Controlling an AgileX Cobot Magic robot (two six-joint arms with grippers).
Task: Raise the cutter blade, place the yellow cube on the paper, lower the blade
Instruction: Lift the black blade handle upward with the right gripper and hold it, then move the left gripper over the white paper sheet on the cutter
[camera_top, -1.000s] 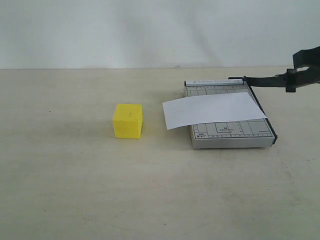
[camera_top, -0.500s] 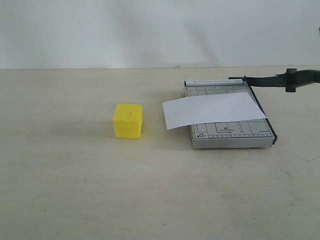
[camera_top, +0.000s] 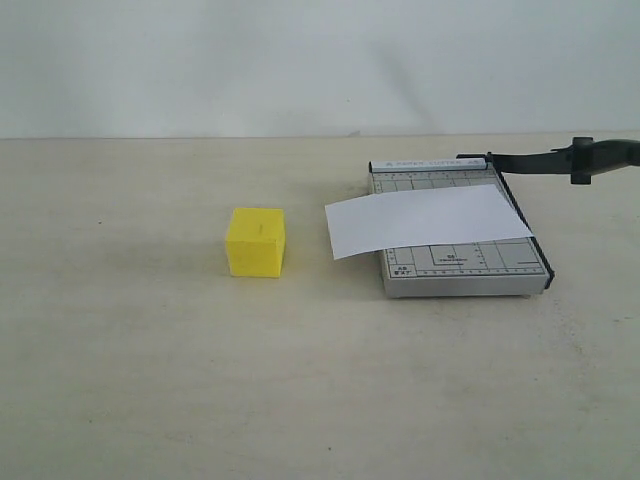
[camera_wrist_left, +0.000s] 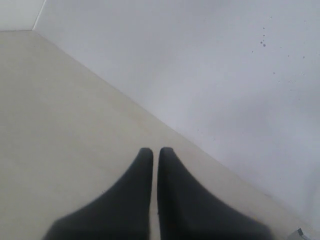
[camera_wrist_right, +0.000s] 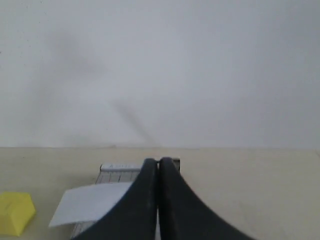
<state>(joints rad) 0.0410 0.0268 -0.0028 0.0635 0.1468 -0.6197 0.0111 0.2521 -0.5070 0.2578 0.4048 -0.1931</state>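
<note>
- The long, thin black cutter blade (camera_top: 535, 162) stands lifted off its base. It runs from the hinge at the far right corner to its thick rounded handle (camera_top: 603, 155) at the right edge of the exterior view.
- The plain white paper sheet (camera_top: 430, 220) lies across the small grey gridded trimmer base (camera_top: 470, 268), its left end overhanging.
- The bright yellow solid cube (camera_top: 256, 241) sits on the beige tabletop (camera_top: 150, 380), left of the paper and apart from it.
- The left pincer (camera_wrist_left: 155, 151) is pressed together on nothing.
- The right pincer (camera_wrist_right: 160, 161) is likewise pressed together and empty.
</note>
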